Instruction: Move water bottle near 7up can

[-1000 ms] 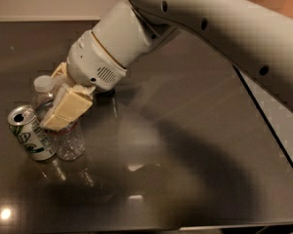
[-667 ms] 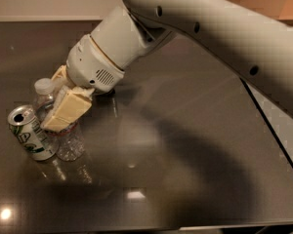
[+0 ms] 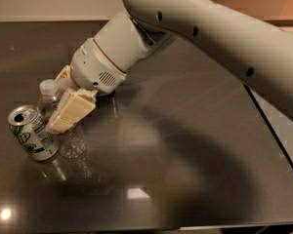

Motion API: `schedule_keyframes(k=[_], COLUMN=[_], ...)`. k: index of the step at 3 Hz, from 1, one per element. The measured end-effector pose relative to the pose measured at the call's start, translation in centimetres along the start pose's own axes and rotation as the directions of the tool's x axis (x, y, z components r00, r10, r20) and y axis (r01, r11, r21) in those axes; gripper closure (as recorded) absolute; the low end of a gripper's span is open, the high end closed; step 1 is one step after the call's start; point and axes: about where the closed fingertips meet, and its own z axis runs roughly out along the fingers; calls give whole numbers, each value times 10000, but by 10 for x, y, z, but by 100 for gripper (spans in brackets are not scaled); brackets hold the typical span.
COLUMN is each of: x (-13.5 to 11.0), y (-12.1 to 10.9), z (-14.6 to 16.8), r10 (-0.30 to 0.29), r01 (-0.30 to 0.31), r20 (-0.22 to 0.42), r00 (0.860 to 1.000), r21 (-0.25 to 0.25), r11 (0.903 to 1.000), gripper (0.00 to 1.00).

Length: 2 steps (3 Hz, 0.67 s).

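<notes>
The bottle is upright on the table, with the jaws of the gripper opening around its body. The can is seen just beside it, away from the arm, so only a release is judged needed.

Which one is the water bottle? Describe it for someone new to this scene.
On the dark table, look at the left end, where the gripper reaches down. The water bottle sits between its fingers, right beside the 7up can. Unlike the can, it is clear plastic, taller, with a white cap.
</notes>
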Motion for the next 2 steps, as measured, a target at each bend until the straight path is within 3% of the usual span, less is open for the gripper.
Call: schedule_keyframes(k=[1, 2], x=[-2, -2], y=[1, 1], z=[1, 1], r10=[-36, -37], r01=[36, 37], r20=[-11, -12], r00=[10000, 10000], r21=[-23, -24], r11=[10000, 10000], gripper=[0, 0])
